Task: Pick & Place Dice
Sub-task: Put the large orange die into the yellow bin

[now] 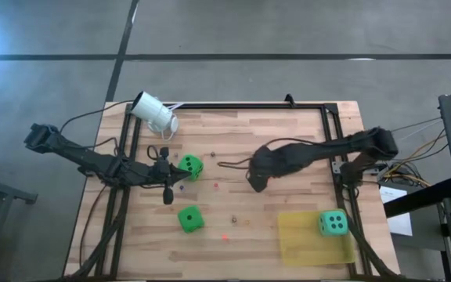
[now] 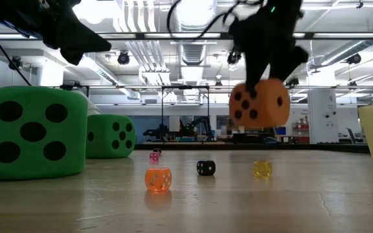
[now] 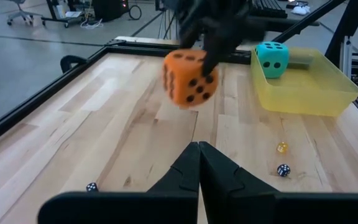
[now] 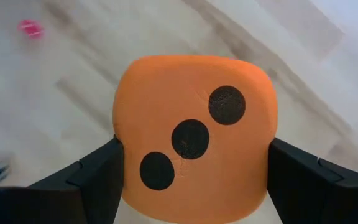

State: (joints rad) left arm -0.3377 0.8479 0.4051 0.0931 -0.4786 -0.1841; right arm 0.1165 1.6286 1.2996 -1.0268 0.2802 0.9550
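Observation:
My right gripper (image 1: 254, 182) hangs over the table's middle, shut on the orange-red die (image 2: 259, 103), which its own body hides in the high view. One bright green die (image 1: 191, 166) rests on the table next to my left gripper (image 1: 167, 193), which is shut and empty. The other green die (image 1: 190, 218) sits nearer the front edge. The teal die (image 1: 333, 224) sits in the yellow tray (image 1: 304, 243) at the front right. My right gripper pinches the orange-red die by two opposite sides (image 4: 122, 155) between its two fingers (image 4: 95, 177), coming from above and pointing down. The die hangs below the gripper, lifted clear of the table (image 2: 258, 194), a little tilted, with a three-pip face (image 4: 191, 137) toward the wrist camera.
Several tiny coloured dice lie on the wood between the arms, among them an orange one (image 2: 158, 178), a black one (image 2: 205, 167) and a yellow one (image 2: 262, 169). A white cylindrical camera (image 1: 153, 112) stands at the far left corner. A black frame (image 1: 331, 125) rims the table.

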